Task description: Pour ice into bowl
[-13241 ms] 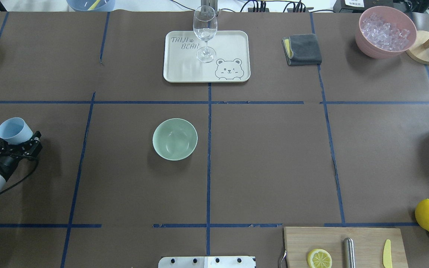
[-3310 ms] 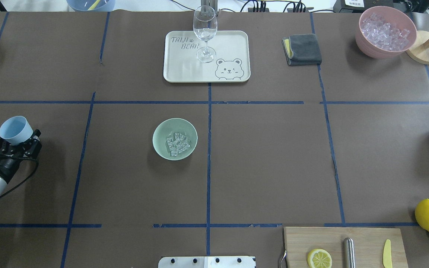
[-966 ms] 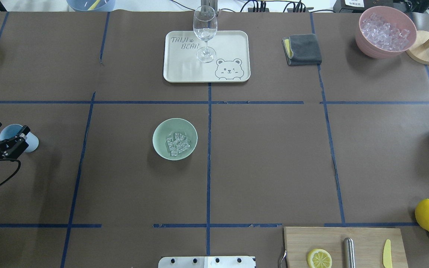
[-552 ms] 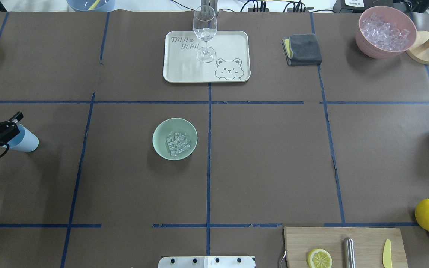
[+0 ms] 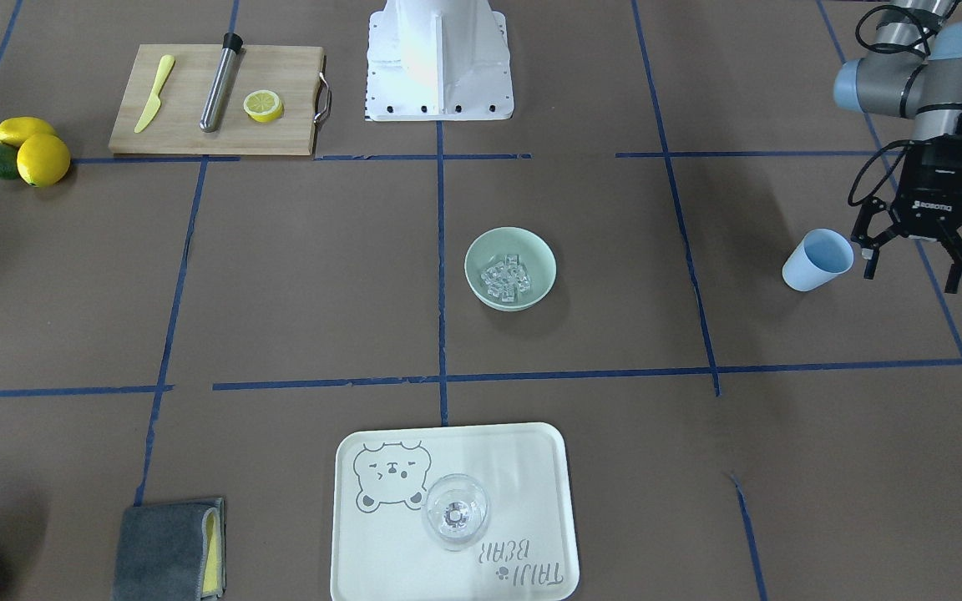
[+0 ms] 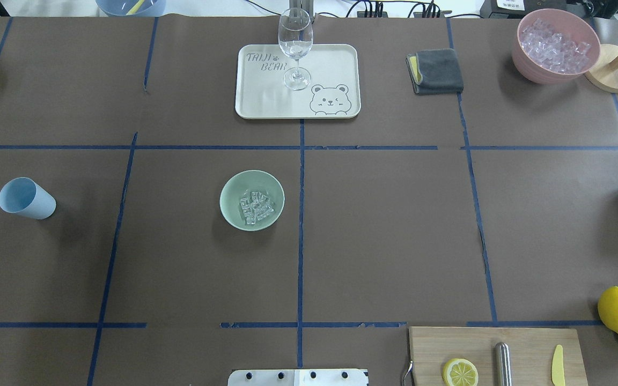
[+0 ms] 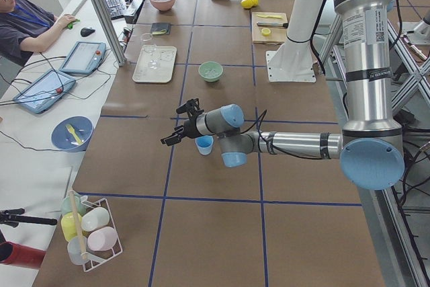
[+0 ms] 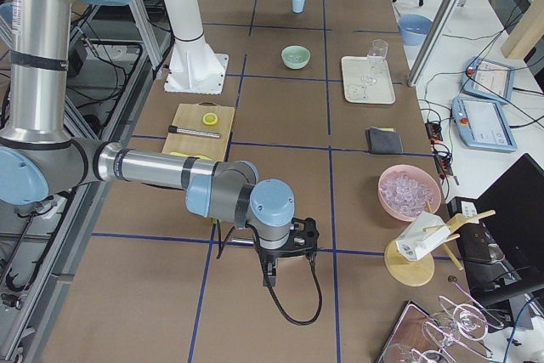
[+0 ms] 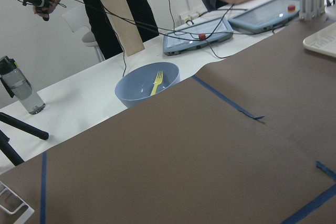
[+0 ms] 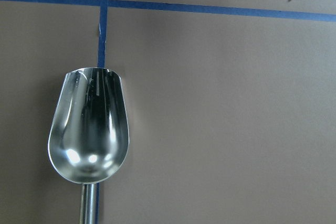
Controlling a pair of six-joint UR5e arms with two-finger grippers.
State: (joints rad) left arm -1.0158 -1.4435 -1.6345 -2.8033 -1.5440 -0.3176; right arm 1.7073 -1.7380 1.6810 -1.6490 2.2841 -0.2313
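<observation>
we are holding left tool [image 5: 911, 277] released beside cup [image 5: 817, 260] | ice [image 5: 508, 278] is lying in bowl [image 5: 481, 250] | right tool [image 8: 287, 252] state: open

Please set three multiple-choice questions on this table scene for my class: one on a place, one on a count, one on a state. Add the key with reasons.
1. The wine glass stands on: A the cutting board; B the tray; C the grey cloth.
2. How many whole yellow lemons lie on the table? A one; B two; C four.
3. The left claw is: A shut on the wine glass; B shut on a lemon; C open and empty.
Key: 1 B, its foot rests on the tray by the bear drawing. 2 B, two lie together beside a green fruit. 3 C, its fingers are spread with nothing between them, the blue cup standing free beside it.
</observation>
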